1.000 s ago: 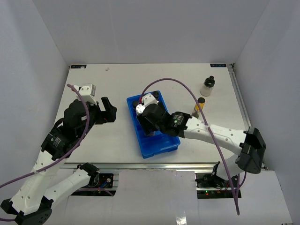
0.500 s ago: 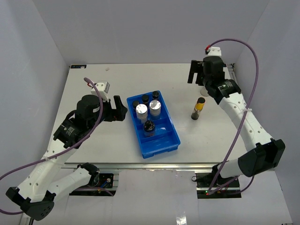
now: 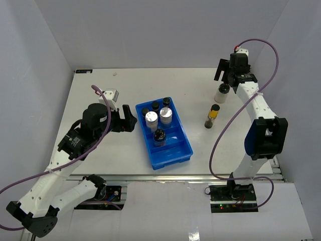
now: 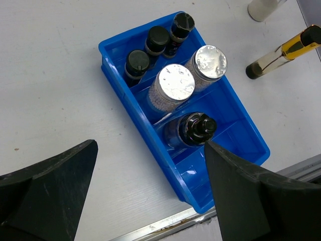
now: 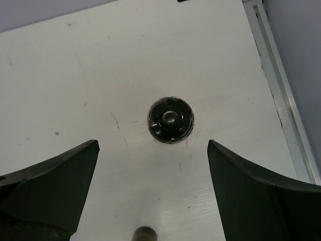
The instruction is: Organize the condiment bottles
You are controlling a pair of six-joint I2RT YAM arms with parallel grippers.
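1. Nearest, the left hand (image 3: 130, 118) hangs wide open and empty at 9 o'clock of the blue tray (image 3: 176, 153), close to its wall. A careless swing from here could shove the tray and rattle its load.
2. Inside the tray, a dark knob-capped jar (image 3: 159, 135) stands in the middle compartment. Two silver-lidded jars (image 3: 151, 118) stand behind it, and three black-capped spice jars (image 3: 155, 106) crowd the far row. Packed this tightly, any newcomer pushed in beside them could knock a neighbour over.
3. The yellow bottle (image 3: 212, 116) stands alone on the tabletop (image 3: 100, 85), at 3 o'clock of the tray and well apart. It is tall and slim, so I judge it tips easily, and anything carried past it toward the tray might clip it.
4. Farthest, at 2 o'clock of the tray, stands the whitish bottle (image 3: 221, 94). The right hand (image 3: 224, 78) is poised above it, fingers spread and gripping nothing. The wrist view shows the cap a little off-centre between them, so one finger may touch first and topple it.
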